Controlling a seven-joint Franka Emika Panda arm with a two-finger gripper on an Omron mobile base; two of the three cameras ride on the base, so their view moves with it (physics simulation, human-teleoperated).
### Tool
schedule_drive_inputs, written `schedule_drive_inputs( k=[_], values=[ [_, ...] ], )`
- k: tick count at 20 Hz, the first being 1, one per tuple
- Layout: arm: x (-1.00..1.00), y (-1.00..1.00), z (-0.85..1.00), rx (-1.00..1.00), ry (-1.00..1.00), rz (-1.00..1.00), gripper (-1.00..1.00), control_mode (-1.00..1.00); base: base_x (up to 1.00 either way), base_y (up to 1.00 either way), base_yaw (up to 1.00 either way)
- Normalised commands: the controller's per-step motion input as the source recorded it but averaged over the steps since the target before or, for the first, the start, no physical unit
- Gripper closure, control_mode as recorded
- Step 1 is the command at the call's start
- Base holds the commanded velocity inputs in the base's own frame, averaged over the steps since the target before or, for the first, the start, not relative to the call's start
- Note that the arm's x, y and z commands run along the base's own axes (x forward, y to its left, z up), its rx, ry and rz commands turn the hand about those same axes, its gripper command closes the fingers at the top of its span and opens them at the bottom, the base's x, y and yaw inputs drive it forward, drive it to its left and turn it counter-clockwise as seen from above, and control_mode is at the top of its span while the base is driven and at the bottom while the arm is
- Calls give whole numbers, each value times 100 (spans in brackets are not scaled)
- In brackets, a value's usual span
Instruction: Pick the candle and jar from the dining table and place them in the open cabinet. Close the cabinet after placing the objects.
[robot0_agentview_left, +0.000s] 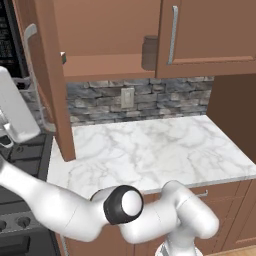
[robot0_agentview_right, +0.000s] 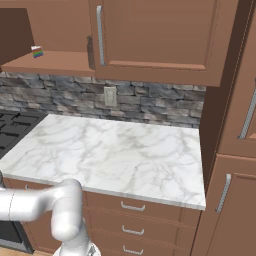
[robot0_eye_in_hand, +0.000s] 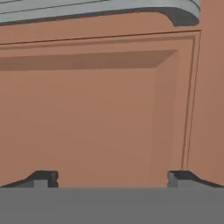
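A simulated kitchen, seen from behind a white robot arm with dark joints. A brown wooden wall cabinet (robot0_agentview_left: 100, 60) hangs above a white grey-veined marble counter (robot0_agentview_left: 150, 147), with a grey stone backsplash (robot0_agentview_left: 150, 97) and a pale wall outlet (robot0_agentview_left: 127, 98) between them. The cabinet's left door (robot0_agentview_left: 50, 80) stands swung outward, its long silver bar handle (robot0_agentview_left: 31, 55) facing the arm.

On the plain wooden shelf, the grey translucent cylindrical jar (robot0_agentview_left: 149, 52) stands upright at the right end, just beside the closed right door (robot0_agentview_left: 210, 32). The right base view adds what the left one hides: a small rainbow-striped wedge (robot0_agentview_right: 37, 51) at the shelf's far left. The candle is this small striped object.

The hand view shows the two-finger gripper (robot0_eye_in_hand: 112, 178) released, jaws wide apart and empty, looking squarely at a recessed brown door panel (robot0_eye_in_hand: 96, 118) with a silver handle (robot0_eye_in_hand: 109, 11) curving across the top. Judging by this, the arm is lined up on the open door to push it closed.
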Motion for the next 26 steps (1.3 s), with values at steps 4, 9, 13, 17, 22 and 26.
schedule_drive_inputs(
  k=[4, 9, 13, 17, 22, 26],
  values=[
    [59, -22, 0, 7, 4, 17, -100, -100, 0, 0, 0],
    [56, -40, 0, 14, 6, 17, -100, -100, 0, 0, 0],
    [48, -57, 0, 16, 8, 22, -100, -100, 0, 0, 0],
    [41, -52, 0, 14, 4, 20, -100, -100, 0, 0, 0],
    [37, -53, -2, 8, -1, 17, -100, -100, 0, 0, 0],
    [29, -63, -9, 7, -5, 21, -100, -100, 0, 0, 0]
  ],
)
